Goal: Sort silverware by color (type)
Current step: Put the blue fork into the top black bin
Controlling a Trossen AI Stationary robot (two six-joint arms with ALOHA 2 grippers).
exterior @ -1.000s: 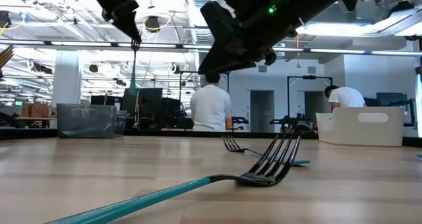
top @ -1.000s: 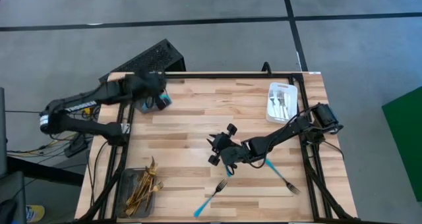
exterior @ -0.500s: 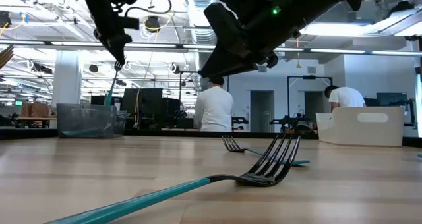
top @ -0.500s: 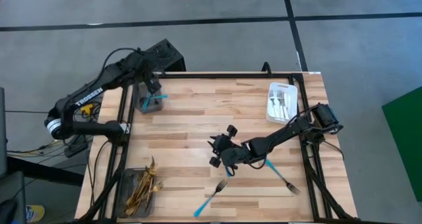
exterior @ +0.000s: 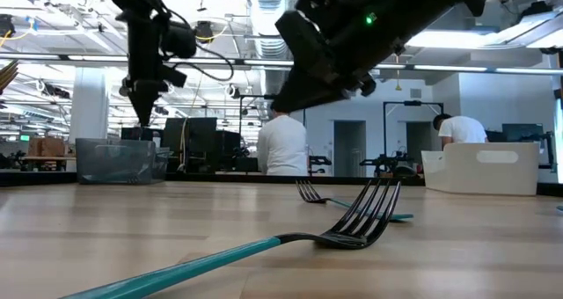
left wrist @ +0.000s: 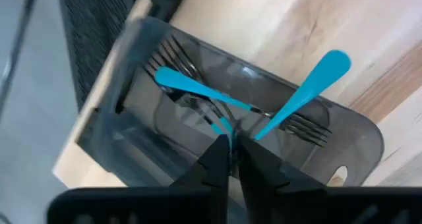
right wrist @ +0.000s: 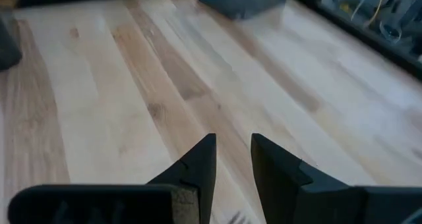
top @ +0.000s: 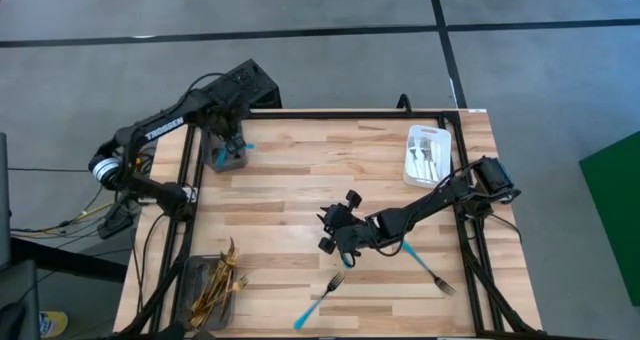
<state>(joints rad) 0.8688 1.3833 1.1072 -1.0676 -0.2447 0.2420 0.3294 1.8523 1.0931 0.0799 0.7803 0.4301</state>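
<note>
Three blue forks remain on the table: one (top: 321, 300) at lower centre, lying diagonally, another (top: 422, 263) to its right, a third mostly hidden under my right gripper. My right gripper (top: 335, 232) hangs just above-left of the first, fingers apart, empty. It is nearer by far. My left gripper (top: 232, 140), fingers nearly together, sits over the grey bin (top: 228, 158) upper left.
</note>
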